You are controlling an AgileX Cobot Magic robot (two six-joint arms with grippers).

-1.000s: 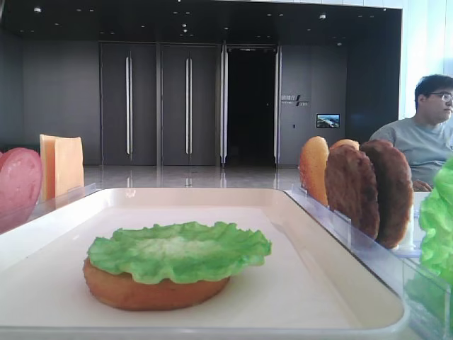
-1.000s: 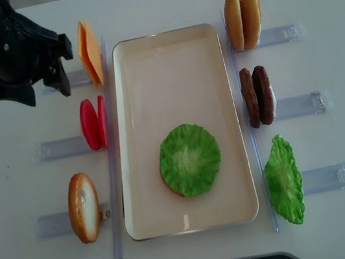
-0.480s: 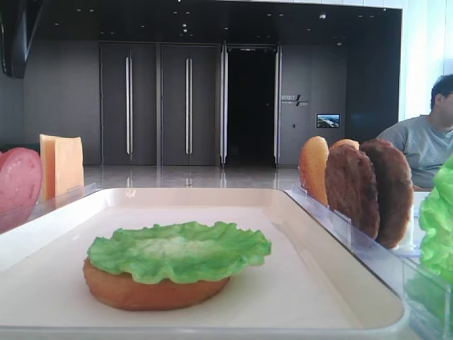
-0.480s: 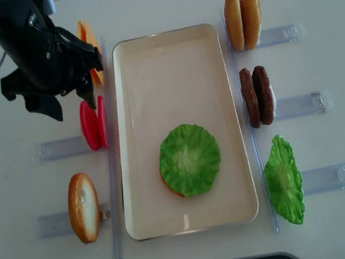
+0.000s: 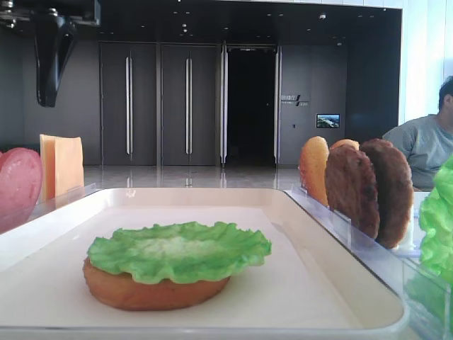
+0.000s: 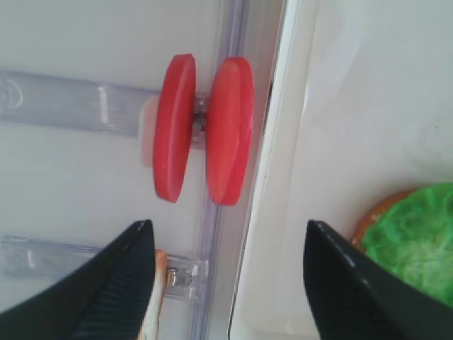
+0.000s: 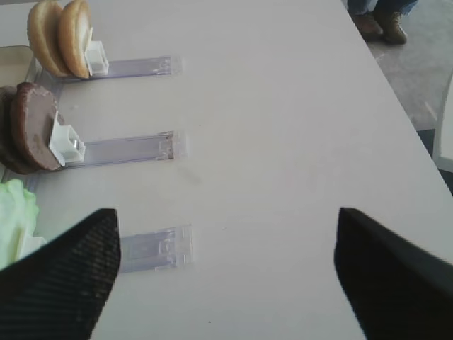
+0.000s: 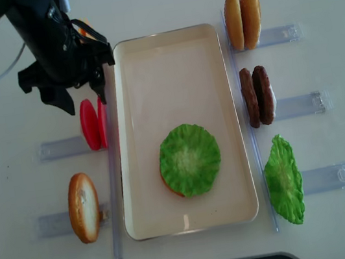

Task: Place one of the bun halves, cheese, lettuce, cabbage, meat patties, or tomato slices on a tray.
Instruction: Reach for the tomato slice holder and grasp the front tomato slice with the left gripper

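My left gripper [image 8: 83, 105] hangs open just above two red tomato slices [image 8: 93, 124] standing on edge in a clear holder left of the tray [image 8: 122, 144]. In the left wrist view the tomato slices [image 6: 205, 131] lie just ahead of the open gripper [image 6: 228, 225]. On the tray lies a bun half [image 5: 141, 294] topped with lettuce [image 8: 190, 159]. The cheese [image 5: 62, 164] is mostly hidden under the arm from above. Meat patties [image 8: 257, 96], two bun halves [image 8: 243, 19] and a lettuce leaf [image 8: 284, 181] stand right of the tray. My right gripper [image 7: 226, 212] is open over bare table. Cabbage is out of view.
Another bun half [image 8: 84, 207] stands in a holder at the front left. Clear plastic holder rails [image 8: 300, 105] stick out on both sides of the tray. A person [image 5: 432, 142] sits beyond the table at the far right.
The left arm has swung from the far left corner toward the tray and now hangs over the tomato slices, covering the cheese from above. Its jaws stayed open.
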